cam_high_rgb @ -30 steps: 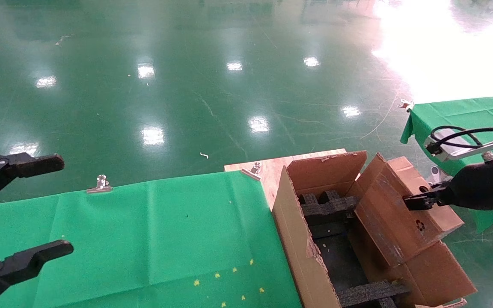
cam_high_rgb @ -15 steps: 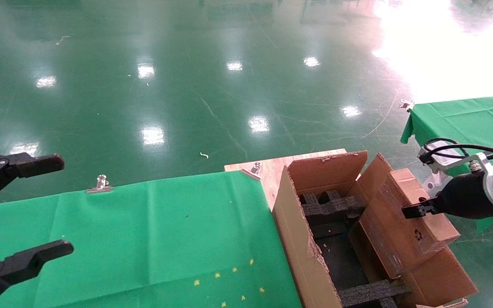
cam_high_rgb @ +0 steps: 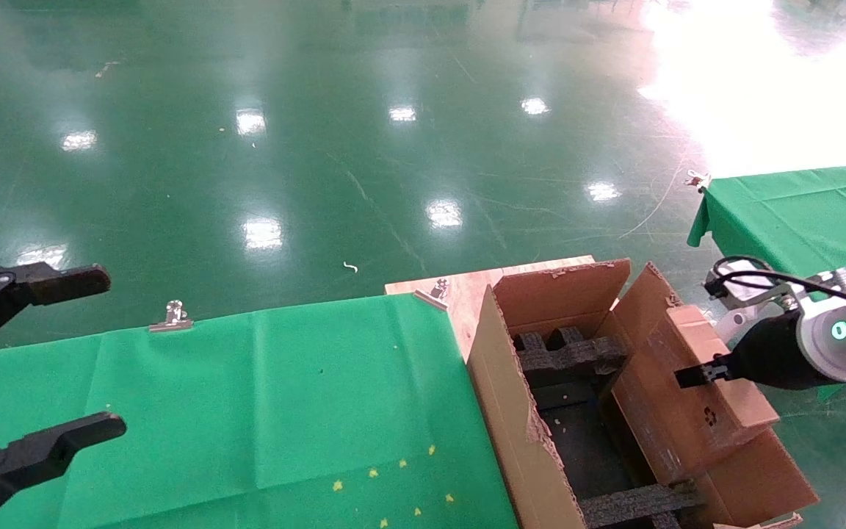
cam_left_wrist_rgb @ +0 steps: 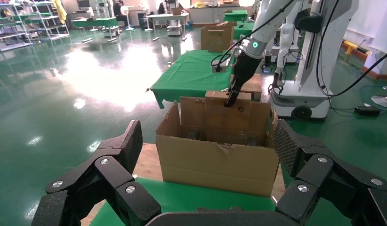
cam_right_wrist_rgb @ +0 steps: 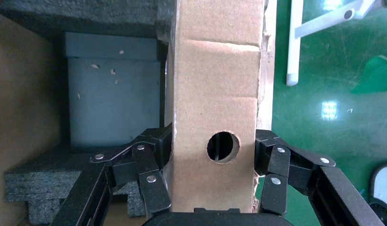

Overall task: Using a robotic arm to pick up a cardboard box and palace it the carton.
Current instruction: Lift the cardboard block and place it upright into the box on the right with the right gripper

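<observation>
We see the right gripper [cam_right_wrist_rgb: 214,188] closed on the cardboard box [cam_right_wrist_rgb: 215,94], one finger [cam_right_wrist_rgb: 149,174] pressing each of its two opposite sides, near the round hole [cam_right_wrist_rgb: 223,147]. In the head view the robotic arm [cam_high_rgb: 819,342] holds this box [cam_high_rgb: 695,382] tilted over the right side of the carton [cam_high_rgb: 518,411], above the black foam inserts [cam_high_rgb: 570,353] and not yet set down inside. We judge the box light and rather stiff, but its walls can bend under pressure, so a grip across the narrow faces seems the best. The smooth cardboard may slip if it tilts more. The left gripper [cam_high_rgb: 26,367] hangs wide open over the green cloth [cam_high_rgb: 283,397], idle.
</observation>
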